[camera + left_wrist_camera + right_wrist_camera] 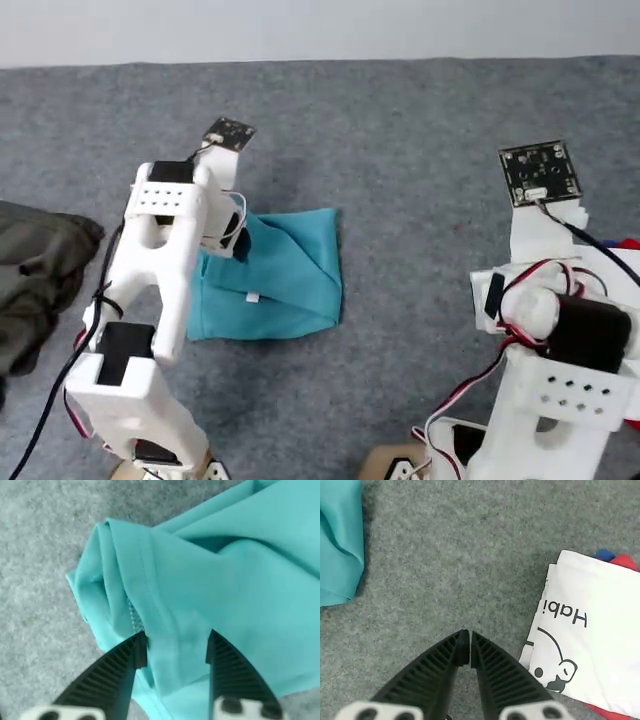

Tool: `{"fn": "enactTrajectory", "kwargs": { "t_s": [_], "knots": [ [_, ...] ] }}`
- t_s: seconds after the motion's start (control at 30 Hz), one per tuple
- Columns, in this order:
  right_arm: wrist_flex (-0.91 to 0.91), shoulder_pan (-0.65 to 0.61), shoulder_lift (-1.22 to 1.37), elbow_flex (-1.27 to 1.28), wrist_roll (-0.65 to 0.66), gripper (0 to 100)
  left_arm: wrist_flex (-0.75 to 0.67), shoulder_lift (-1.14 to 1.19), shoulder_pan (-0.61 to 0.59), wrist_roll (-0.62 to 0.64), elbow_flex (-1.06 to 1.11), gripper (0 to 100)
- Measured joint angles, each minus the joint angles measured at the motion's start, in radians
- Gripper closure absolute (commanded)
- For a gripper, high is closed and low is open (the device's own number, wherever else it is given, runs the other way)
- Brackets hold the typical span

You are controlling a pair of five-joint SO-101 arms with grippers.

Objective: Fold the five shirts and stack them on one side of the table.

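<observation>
A teal shirt [280,280] lies partly folded on the grey carpet near the middle of the table. My left gripper [176,647] stands open right over the bunched edge of the teal shirt [210,590], one finger on each side of a fold. The left arm [160,260] covers that edge from above. My right gripper [470,647] is shut with nothing in it, above bare carpet. Beside it lies a folded white shirt [590,630] with black print, stacked on red and blue cloth. A corner of the teal shirt [337,540] lies farther off.
A dark olive garment [40,270] lies crumpled at the table's left edge. The right arm [560,340] stands over the stack at the right edge, where a bit of red cloth [626,244] peeks out. Grey carpet [420,200] separates the two arms.
</observation>
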Motion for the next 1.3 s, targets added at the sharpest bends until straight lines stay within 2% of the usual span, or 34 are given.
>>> {"fn": "enactTrajectory", "kwargs": {
  "t_s": [0.43, 0.67, 0.97, 1.3],
  "knots": [
    [0.000, 0.000, 0.000, 0.000, 0.000, 98.3, -0.018, 0.060, -0.002, 0.000, 0.000, 97],
    [0.000, 0.000, 0.000, 0.000, 0.000, 98.3, -0.002, 0.080, 0.000, 0.000, 0.000, 99],
    [0.000, 0.000, 0.000, 0.000, 0.000, 98.3, 0.140, -0.020, 0.000, 0.000, 0.000, 99],
    [0.000, 0.000, 0.000, 0.000, 0.000, 98.3, 0.333, -0.097, 0.000, -0.061, 0.000, 99]
  ]
}}
